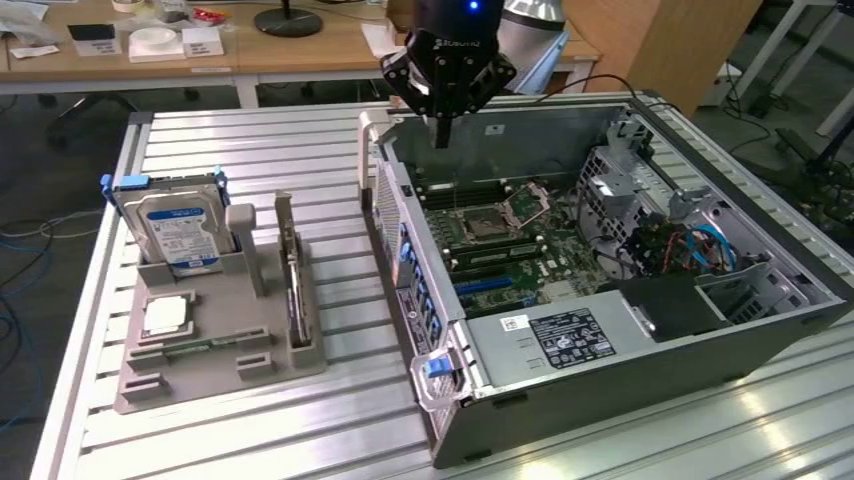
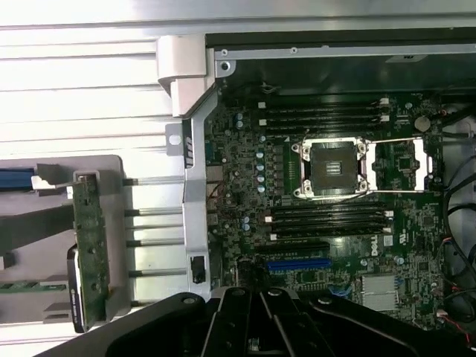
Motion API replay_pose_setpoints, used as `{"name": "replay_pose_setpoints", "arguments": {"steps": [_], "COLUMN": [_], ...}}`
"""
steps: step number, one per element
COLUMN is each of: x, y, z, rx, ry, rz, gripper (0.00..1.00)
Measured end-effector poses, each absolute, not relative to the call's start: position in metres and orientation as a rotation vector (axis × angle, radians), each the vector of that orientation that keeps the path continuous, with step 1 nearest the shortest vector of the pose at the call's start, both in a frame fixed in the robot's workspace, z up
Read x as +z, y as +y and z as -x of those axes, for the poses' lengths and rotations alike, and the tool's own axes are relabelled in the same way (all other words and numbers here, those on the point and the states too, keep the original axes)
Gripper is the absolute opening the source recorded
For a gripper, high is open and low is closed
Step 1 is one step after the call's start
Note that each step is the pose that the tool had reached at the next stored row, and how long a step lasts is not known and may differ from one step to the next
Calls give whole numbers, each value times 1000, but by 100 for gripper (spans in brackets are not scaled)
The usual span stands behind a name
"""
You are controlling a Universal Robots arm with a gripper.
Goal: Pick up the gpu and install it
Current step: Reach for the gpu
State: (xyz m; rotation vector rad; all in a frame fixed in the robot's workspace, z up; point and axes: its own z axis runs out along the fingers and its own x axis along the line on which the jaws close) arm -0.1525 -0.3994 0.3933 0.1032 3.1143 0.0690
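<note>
1. The tool (image 1: pixel 441 138) hangs high over the left end of the open computer case (image 1: pixel 667 370), its dark fingers pointing straight down.
2. The fingers look pressed together into one narrow spike, and there is nothing between them. It is an empty tool.
3. In the wrist view the tool (image 2: pixel 260 301) looks down on the motherboard (image 2: pixel 349 245), with the bare processor socket (image 2: pixel 335 167) and a blue expansion slot (image 2: pixel 297 264) below it.
4. The gpu (image 1: pixel 294 290) is well apart from the tool, on the exterior view's left. It stands on edge in a slot of the grey holder (image 1: pixel 200 375).
5. In the wrist view the gpu (image 2: pixel 89 245) appears edge-on as a thin greenish strip, upright in the same holder, just outside the case wall.
6. Nothing is touching the gpu. It sits in its slot on the side of the holder nearest the case.
7. The blue-labelled hard drive (image 1: pixel 174 228) stands at the far end of the holder, and a small square silver chip (image 1: pixel 163 316) lies flat nearer the camera.
8. Holder and case both rest on the slatted metal counter (image 1: pixel 240 150), with a strip of bare slats between them.
9. The case lies on its side with its panel off, and the motherboard (image 1: pixel 501 235) faces up.
</note>
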Motion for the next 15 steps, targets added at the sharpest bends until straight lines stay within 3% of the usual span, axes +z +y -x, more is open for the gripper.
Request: {"name": "replay_pose_setpoints", "arguments": {"steps": [15], "x": [393], "y": [-400], "z": [179], "rx": [69], "ry": [3115], "rz": [-87], "gripper": [11]}}
